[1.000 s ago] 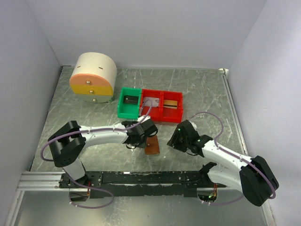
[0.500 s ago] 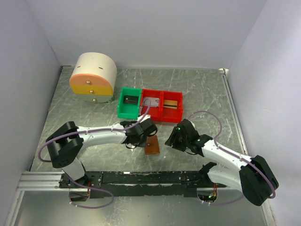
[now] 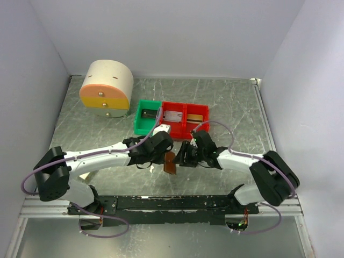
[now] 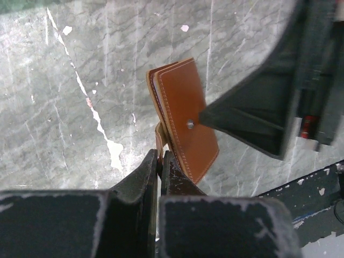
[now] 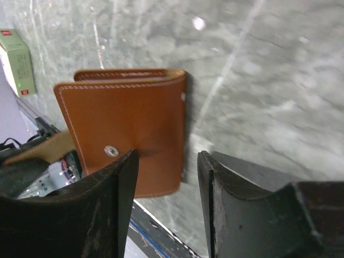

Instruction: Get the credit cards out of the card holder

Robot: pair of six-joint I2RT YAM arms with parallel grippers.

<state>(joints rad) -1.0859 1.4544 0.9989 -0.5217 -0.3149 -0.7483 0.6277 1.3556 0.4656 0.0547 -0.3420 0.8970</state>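
We've got the left arm (image 3: pixel 102 154) stretched low across the front, forearm running right. The left gripper (image 4: pixel 159 161) is clamped tight, jaws pressed together on the tab of the card holder (image 4: pixel 183 102). The right arm (image 3: pixel 242 160) reaches in from the other side, wrist pointing left. The right gripper (image 5: pixel 167 161) is partly open, one finger seemingly brushing the leather face, though we can't confirm contact.

Top cam looks down from behind on the whole table (image 3: pixel 231 102); both wrist cams sit close, sharing the wallet (image 4: pixel 185 115).
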